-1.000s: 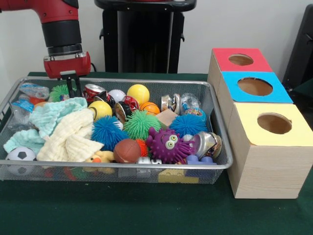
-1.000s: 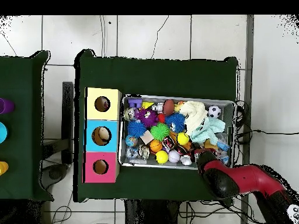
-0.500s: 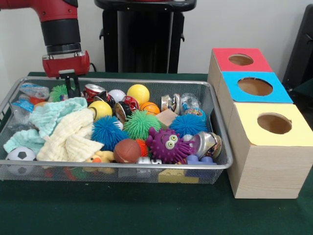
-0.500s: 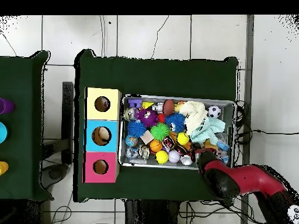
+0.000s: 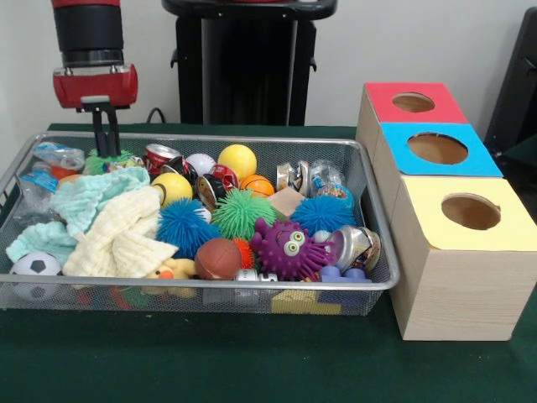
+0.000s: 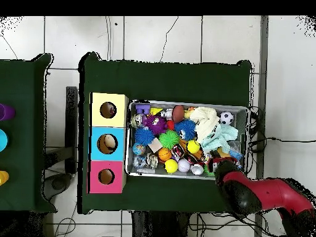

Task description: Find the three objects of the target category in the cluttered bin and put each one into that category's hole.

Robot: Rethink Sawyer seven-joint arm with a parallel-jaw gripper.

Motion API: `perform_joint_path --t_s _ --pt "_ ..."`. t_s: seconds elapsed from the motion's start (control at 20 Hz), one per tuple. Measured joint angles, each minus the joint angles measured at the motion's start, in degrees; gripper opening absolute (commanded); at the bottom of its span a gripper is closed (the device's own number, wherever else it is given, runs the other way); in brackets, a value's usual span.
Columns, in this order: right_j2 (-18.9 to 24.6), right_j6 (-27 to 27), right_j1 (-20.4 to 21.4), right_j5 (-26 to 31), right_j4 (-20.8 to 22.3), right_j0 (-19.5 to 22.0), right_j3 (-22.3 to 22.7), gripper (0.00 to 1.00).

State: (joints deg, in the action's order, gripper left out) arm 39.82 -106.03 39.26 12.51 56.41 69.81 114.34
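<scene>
Red gripper [image 5: 104, 144] hangs over the bin's [image 5: 252, 139] far corner, fingers narrow, empty.

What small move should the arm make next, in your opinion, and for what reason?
Probably a short descent. In the front view the end effector hangs over the far left corner of the bin, just above the green spiky ball. Nothing seems held, so lowering onto that ball looks like the nearest pick.
</scene>
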Motion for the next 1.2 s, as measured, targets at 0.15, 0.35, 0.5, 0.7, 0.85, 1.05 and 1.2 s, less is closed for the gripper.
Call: perform_joint_path --t_s 0.15,0.35,0.5,0.7,0.85,1.05,1.2 --pt "0.0 0.0 1.8 0.0 -1.1 0.0 0.6 0.0" --pt "0.1 0.0 2.3 0.0 -1.1 -0.4 0.9 1.0" --pt "0.1 0.0 2.3 0.0 -1.1 -0.6 1.0 1.0" --pt "0.1 0.0 2.3 0.0 -1.0 -0.6 1.2 1.0" --pt "0.1 0.0 2.3 0.0 -1.0 -0.6 1.2 1.0" --pt "0.0 0.0 2.0 0.0 -1.0 -0.6 1.2 1.0" --pt "0.0 0.0 1.1 0.0 -1.0 -0.6 1.2 1.0"
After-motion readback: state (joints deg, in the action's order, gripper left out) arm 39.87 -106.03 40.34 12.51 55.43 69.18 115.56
